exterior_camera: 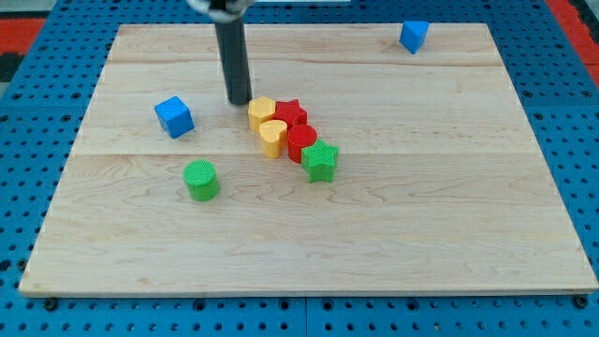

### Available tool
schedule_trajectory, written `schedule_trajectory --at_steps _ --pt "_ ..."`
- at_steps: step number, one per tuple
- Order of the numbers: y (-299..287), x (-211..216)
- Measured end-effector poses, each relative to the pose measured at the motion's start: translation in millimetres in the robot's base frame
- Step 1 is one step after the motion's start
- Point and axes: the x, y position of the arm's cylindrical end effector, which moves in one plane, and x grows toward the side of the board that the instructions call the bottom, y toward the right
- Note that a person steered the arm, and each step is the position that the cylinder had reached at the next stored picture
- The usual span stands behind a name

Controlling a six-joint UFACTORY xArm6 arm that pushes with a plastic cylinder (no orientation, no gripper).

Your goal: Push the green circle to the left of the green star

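Observation:
The green circle (200, 180) stands left of the board's middle, on its own. The green star (320, 160) lies to its right, at the lower right end of a tight cluster of blocks. My tip (240, 100) rests on the board above and right of the green circle, just left of the cluster's top yellow block (261, 111). It touches no green block.
The cluster runs diagonally: a yellow block, a red star (291, 113), a yellow heart (273, 137), a red block (301, 140), then the green star. A blue cube (174, 116) sits left of my tip. A second blue block (414, 36) is near the board's top right edge.

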Motion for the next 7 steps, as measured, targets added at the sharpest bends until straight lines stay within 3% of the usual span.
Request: schedule_trajectory --at_steps 1,3,5,6,7 --pt "-16.0 36.6" --pt "-104.5 14.1" --pt "-117.1 -78.9" --pt "-97.6 -92.9" --pt "-16.7 -93.0"
